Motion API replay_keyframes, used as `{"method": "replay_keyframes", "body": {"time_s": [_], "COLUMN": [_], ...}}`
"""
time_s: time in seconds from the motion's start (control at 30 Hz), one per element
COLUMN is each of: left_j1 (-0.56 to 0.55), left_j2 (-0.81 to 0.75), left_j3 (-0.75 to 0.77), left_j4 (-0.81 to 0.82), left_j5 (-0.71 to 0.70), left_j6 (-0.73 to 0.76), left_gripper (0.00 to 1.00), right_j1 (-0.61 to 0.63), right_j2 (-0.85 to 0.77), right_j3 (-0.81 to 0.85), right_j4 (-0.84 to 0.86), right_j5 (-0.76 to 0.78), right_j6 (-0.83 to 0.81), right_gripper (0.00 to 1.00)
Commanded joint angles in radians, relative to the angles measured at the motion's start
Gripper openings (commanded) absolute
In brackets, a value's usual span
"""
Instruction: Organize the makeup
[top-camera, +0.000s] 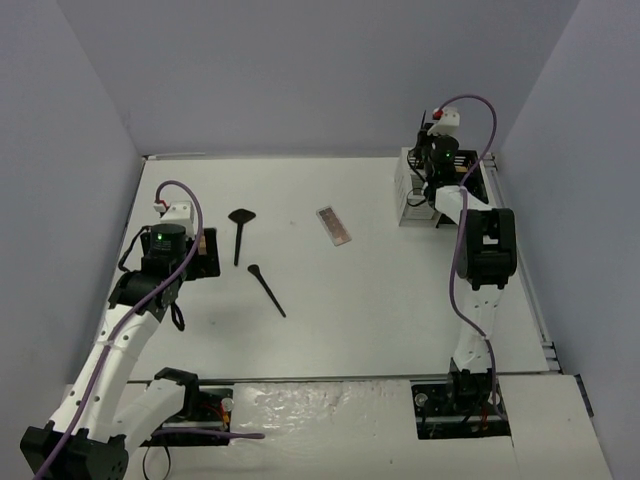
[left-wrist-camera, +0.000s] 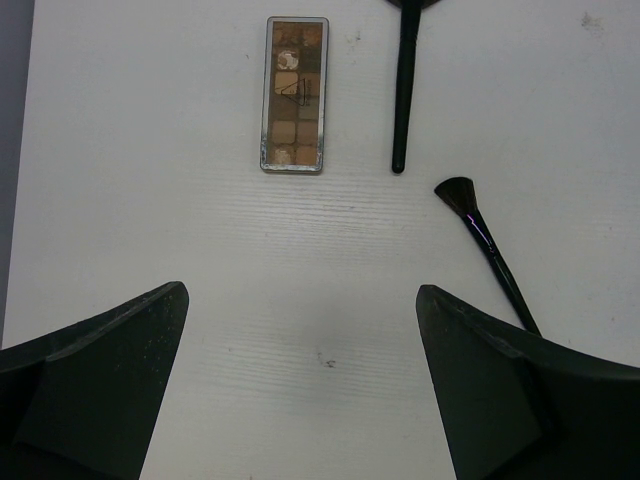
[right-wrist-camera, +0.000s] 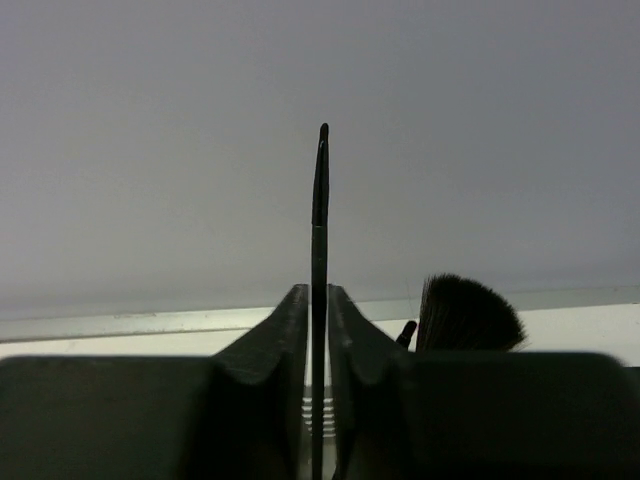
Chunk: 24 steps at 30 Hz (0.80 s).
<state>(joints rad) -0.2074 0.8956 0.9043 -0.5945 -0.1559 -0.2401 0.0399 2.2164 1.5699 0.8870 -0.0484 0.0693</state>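
Right gripper (right-wrist-camera: 318, 292) is sitting far right over the white organizer box (top-camera: 408, 195), fingers hugging an upright thin brush (right-wrist-camera: 319, 200) low on its handle; can't tell if they're pinching or loose. Left gripper (left-wrist-camera: 300, 292) is hanging wide open at the left, with palette (left-wrist-camera: 293, 95), long brush (left-wrist-camera: 403, 100) and fan brush (left-wrist-camera: 480, 235) lying just ahead. Brushes are looking light, stiff and roll-prone, so I'm favouring a mid-handle pinch; the flat, hard palette is wanting a grip across its narrow sides

White table (top-camera: 380, 300); two brushes (top-camera: 240, 235), two palettes, organizer (top-camera: 408, 188)
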Motion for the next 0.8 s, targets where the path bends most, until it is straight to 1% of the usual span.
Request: {"method": "replay_keyframes", "body": {"time_s": [0.0,0.03,0.1,0.23,0.33,0.43,0.53,0.63,0.7,0.77], "left_j1": [0.012,0.014,0.014,0.014,0.014,0.013,0.016,0.016,0.016,0.016], "left_j2": [-0.023,-0.028,-0.035,-0.047,-0.061,-0.077,-0.084,-0.089,-0.090,-0.096], "left_j3": [0.031,0.031,0.030,0.031,0.030,0.028,0.027,0.027,0.027,0.027], "left_j4": [0.039,0.039,0.042,0.041,0.041,0.042,0.041,0.041,0.041,0.040], "left_j5": [0.004,0.004,0.007,0.007,0.003,-0.006,-0.016,-0.017,-0.020,-0.025], "left_j6": [-0.007,-0.007,-0.008,-0.010,-0.010,-0.008,-0.011,-0.011,-0.012,-0.013], "left_gripper": [0.97,0.97,0.97,0.97,0.97,0.97,0.97,0.97,0.97,0.97], "right_j1": [0.001,0.003,0.011,0.046,0.100,0.176,0.281,0.391,0.448,0.533], "right_j2": [-0.125,-0.141,-0.198,-0.302,-0.400,-0.479,-0.521,-0.558,-0.564,-0.554], "right_j3": [-0.083,-0.106,-0.119,-0.115,-0.083,-0.008,0.011,-0.036,-0.075,-0.104], "right_j4": [0.106,0.101,0.075,-0.065,-0.228,-0.519,-0.695,-0.825,-0.886,-0.928], "right_j5": [-0.025,-0.028,-0.031,-0.012,0.021,0.045,0.079,0.065,0.071,0.081], "right_j6": [-0.006,-0.011,-0.030,-0.088,-0.136,-0.141,-0.114,-0.070,-0.023,0.004], "right_gripper": [0.30,0.37,0.45,0.57,0.59,0.59,0.60,0.64,0.68,0.70]}}
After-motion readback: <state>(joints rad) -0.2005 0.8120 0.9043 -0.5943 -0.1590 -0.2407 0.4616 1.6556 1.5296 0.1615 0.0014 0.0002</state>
